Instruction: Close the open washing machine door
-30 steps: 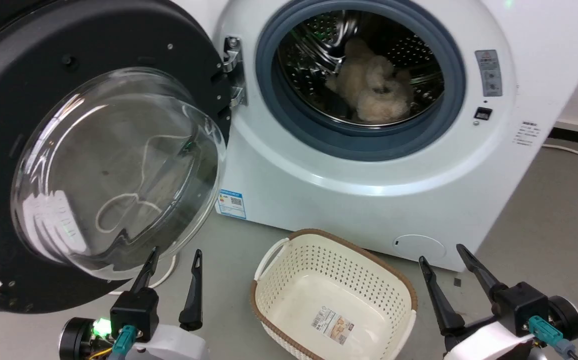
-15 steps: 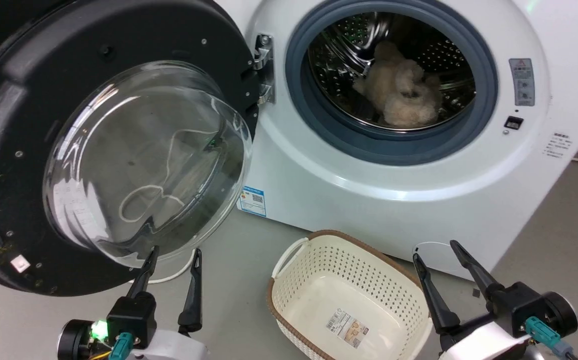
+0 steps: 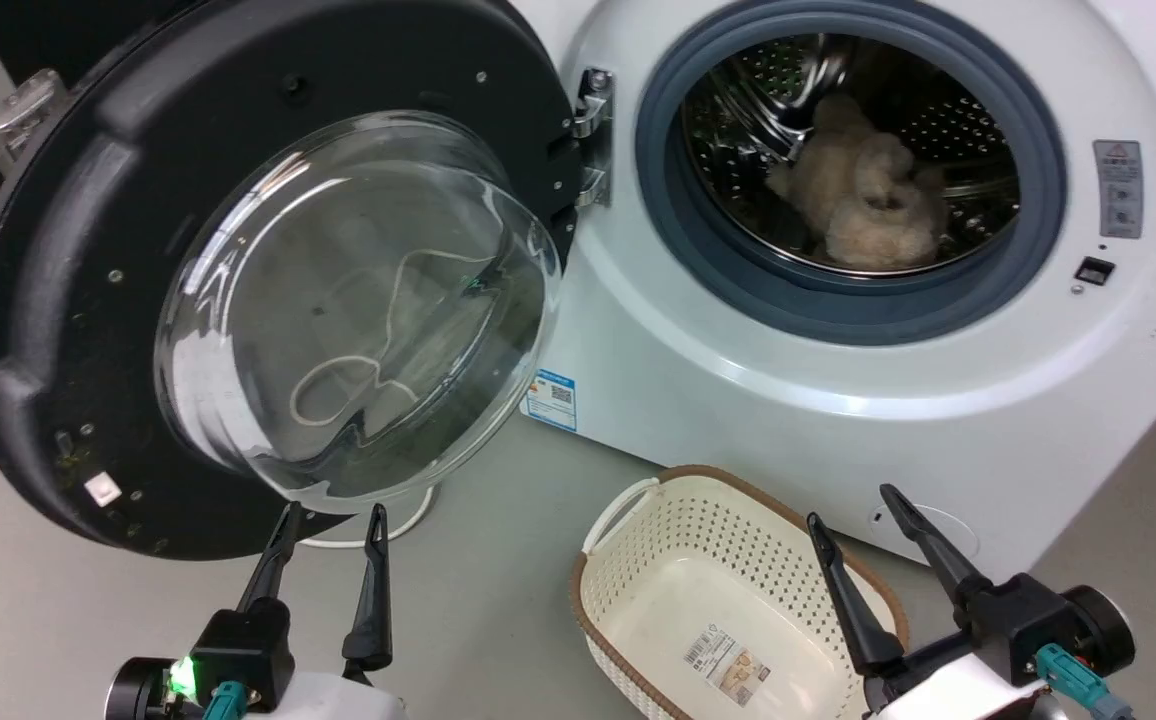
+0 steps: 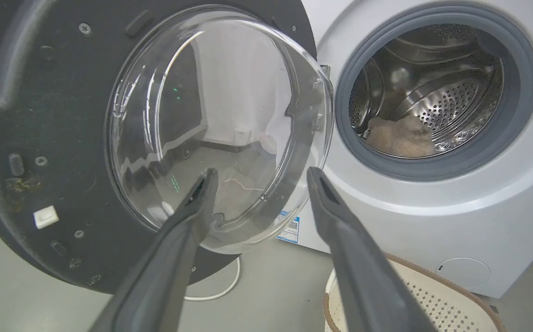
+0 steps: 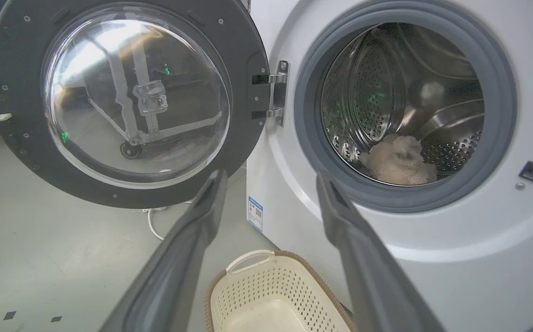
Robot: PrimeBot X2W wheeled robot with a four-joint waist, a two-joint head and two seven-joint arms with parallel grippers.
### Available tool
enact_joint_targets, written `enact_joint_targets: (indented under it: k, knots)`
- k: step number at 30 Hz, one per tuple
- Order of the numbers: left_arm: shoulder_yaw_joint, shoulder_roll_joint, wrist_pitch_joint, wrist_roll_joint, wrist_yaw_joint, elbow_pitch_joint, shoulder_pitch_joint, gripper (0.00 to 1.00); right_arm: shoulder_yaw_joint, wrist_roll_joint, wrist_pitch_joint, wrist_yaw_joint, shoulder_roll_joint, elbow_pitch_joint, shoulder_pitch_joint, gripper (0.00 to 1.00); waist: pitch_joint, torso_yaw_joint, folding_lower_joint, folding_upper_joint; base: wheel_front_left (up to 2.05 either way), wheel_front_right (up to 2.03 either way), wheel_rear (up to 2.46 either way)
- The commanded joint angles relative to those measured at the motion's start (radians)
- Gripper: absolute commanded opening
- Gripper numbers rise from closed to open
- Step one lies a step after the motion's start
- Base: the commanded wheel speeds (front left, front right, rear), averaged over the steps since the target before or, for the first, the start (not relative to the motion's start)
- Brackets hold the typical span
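The washing machine door [image 3: 68, 290] stands swung wide open to the left, its black ring frame around a bulging clear glass bowl [image 3: 358, 310], hung on a metal hinge [image 3: 593, 135]. The white washing machine [image 3: 838, 420] shows its grey-ringed steel drum with a beige fluffy item [image 3: 863, 200] inside. My left gripper [image 3: 333, 515] is open just below the glass bowl, apart from it. In the left wrist view the door [image 4: 40, 115] is close ahead of the open left gripper [image 4: 259, 173]. My right gripper [image 3: 853, 505] is open at the lower right, before the machine's front.
A cream perforated laundry basket [image 3: 638, 560] with a brown rim sits empty on the grey floor between the grippers, close to the machine. A white cable [image 3: 408, 520] lies on the floor under the door. A blue label sticker [image 3: 550, 398] marks the machine's lower left.
The whole head view has shifted, so the camera has turned left; door and machine now sit further right in it. Both grippers stay open and hold their places low in that view.
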Motion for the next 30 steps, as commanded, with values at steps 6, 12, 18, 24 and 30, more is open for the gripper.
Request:
enact_joint_targets:
  k: [6,12,18,24,30]
  knots:
    - [0.003,-0.002,-0.022,-0.01,-0.007,0.0,0.013,1.0,0.012,0.009,-0.021,0.001,-0.006,0.009,0.0,1.0,0.001,0.028,0.0,0.0,0.0,0.0,0.0]
    - [0.002,-0.005,-0.034,-0.025,-0.015,0.005,0.013,0.0,0.019,0.013,-0.034,0.001,-0.008,0.012,0.004,1.0,0.001,0.053,0.0,0.0,0.0,0.0,0.0]
    - [0.004,-0.007,-0.047,-0.041,-0.018,-0.008,0.008,0.0,0.019,0.015,-0.046,0.001,-0.007,0.012,0.013,1.0,-0.002,0.076,0.0,0.0,0.0,0.0,0.0]
    - [0.06,-0.008,-0.06,-0.088,-0.029,-0.088,-0.045,0.0,0.014,0.012,-0.059,0.001,-0.008,0.005,0.026,1.0,0.007,0.1,0.0,0.0,0.0,0.0,0.0]
    - [0.193,0.037,-0.072,-0.193,-0.064,-0.135,-0.16,0.0,0.019,0.004,-0.071,0.001,-0.017,-0.007,0.015,1.0,0.045,0.091,0.0,0.0,0.0,0.0,0.0]
